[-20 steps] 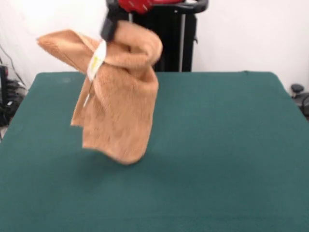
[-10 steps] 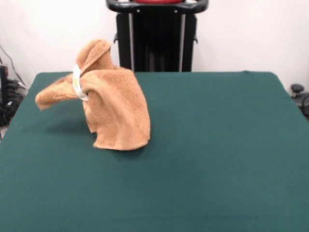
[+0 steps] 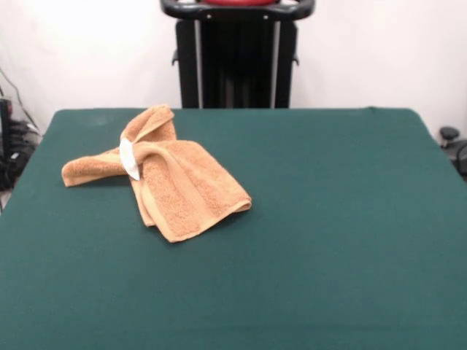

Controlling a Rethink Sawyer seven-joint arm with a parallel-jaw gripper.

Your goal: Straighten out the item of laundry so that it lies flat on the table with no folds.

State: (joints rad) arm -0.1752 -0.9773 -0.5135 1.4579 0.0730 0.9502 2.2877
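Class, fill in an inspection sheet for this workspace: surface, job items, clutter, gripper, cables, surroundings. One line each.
Surface: table, dark green cloth top, bare around the towel.
Job items: towel, orange-tan, lying crumpled and folded over itself on the left half of the picture; one corner sticks out to the left; white tag showing. Not flat.
Clutter: nothing seen.
Gripper: not in view; nothing touches the towel.
Cables: dark cables past the table's left edge.
Surroundings: black pedestal behind the table, white wall, dark object at right edge.
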